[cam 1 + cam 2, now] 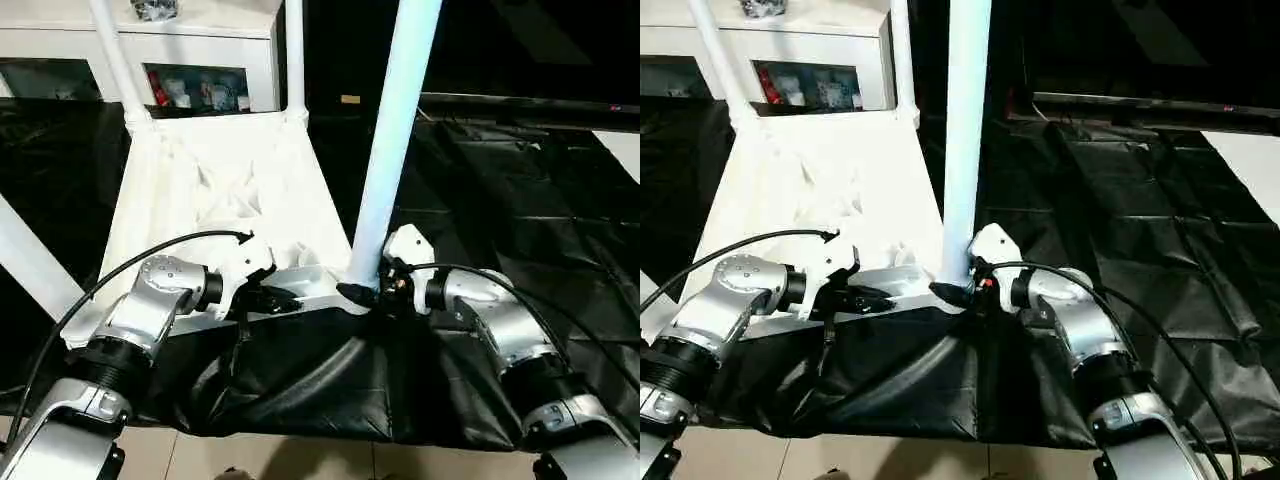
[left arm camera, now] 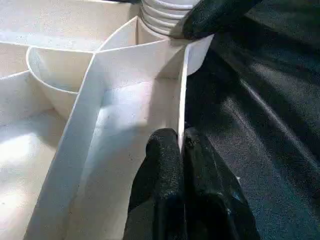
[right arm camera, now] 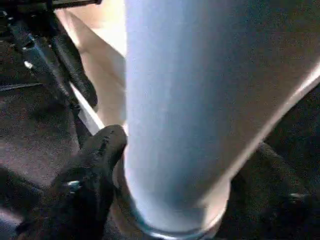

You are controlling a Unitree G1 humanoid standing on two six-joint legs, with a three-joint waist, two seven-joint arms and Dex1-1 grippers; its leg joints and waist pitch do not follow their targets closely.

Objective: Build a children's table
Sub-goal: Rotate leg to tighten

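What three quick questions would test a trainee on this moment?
1. Which claw is at the base of the nearest upright leg?
2. True or false: the table top lies with its ribbed underside up.
3. What is the left claw pinching? A) the table top's thin rim B) a leg C) a screwdriver

Key: 1) the right claw; 2) true; 3) A
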